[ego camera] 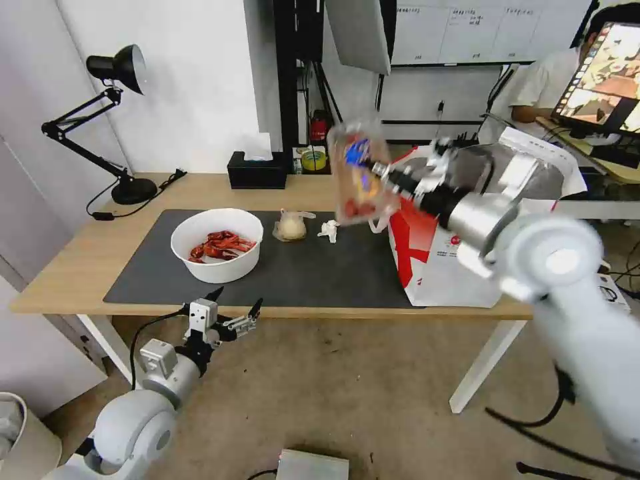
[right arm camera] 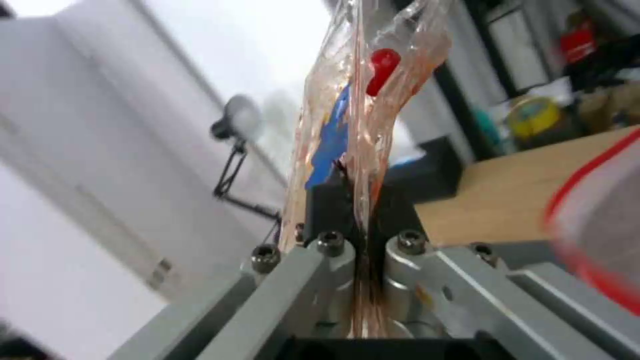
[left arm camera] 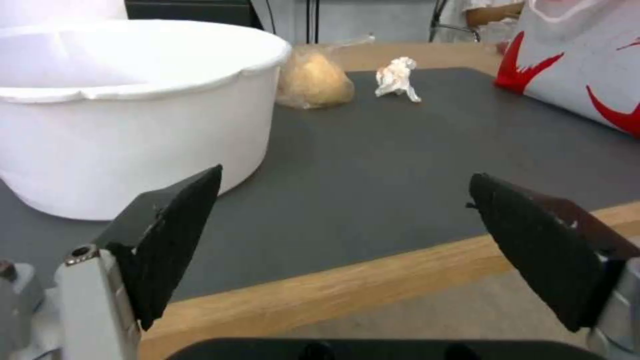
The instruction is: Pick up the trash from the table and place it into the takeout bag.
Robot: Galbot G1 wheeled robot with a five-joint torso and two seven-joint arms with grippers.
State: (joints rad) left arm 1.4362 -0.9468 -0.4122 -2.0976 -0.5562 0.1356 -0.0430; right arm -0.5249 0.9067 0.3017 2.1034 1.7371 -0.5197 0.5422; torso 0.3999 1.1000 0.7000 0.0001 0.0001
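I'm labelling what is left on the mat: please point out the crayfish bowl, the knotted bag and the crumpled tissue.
crayfish bowl [ego camera: 217,244]: head view, on the red shells inside.
knotted bag [ego camera: 291,227]: head view, on the beige lump.
crumpled tissue [left arm camera: 397,79]: left wrist view, on its middle.

I see the clear plastic bag pinched edge-on between my right gripper's fingers, lifted beside the takeout bag. The bowl of crayfish shells sits just beyond my left fingertips; knotted bag and tissue lie farther off.
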